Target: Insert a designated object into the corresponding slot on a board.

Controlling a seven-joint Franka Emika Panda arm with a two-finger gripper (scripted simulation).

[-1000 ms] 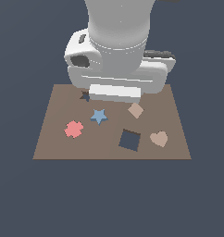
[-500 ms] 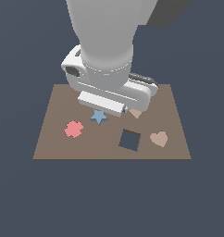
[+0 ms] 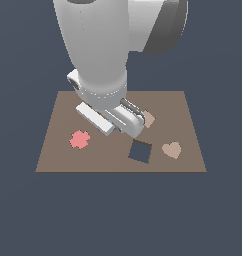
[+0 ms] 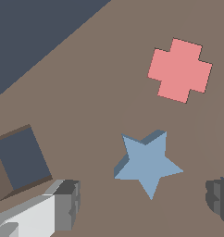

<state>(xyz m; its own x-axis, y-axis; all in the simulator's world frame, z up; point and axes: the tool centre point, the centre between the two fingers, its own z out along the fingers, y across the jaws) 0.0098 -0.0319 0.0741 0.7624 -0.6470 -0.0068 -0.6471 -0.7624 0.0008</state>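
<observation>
The light-blue star (image 4: 146,162) lies flat on the brown board (image 4: 86,92). In the wrist view it sits between and just ahead of my two fingers (image 4: 67,203), without touching them. My gripper (image 4: 144,203) is open and empty, low over the star. In the exterior view the gripper (image 3: 113,125) and arm cover the star, apart from a sliver of blue (image 3: 109,122). The star-shaped slot is hidden behind the arm.
A pink cross-like piece (image 3: 80,139) lies on the board (image 3: 183,110) toward the exterior view's left, also in the wrist view (image 4: 179,70). A dark square hole (image 3: 140,151), a tan heart (image 3: 171,149) and a tan square piece (image 3: 149,119) lie to the exterior view's right.
The arm has come forward and down over the star, now covering it and the star slot in the exterior view. The pieces have not moved.
</observation>
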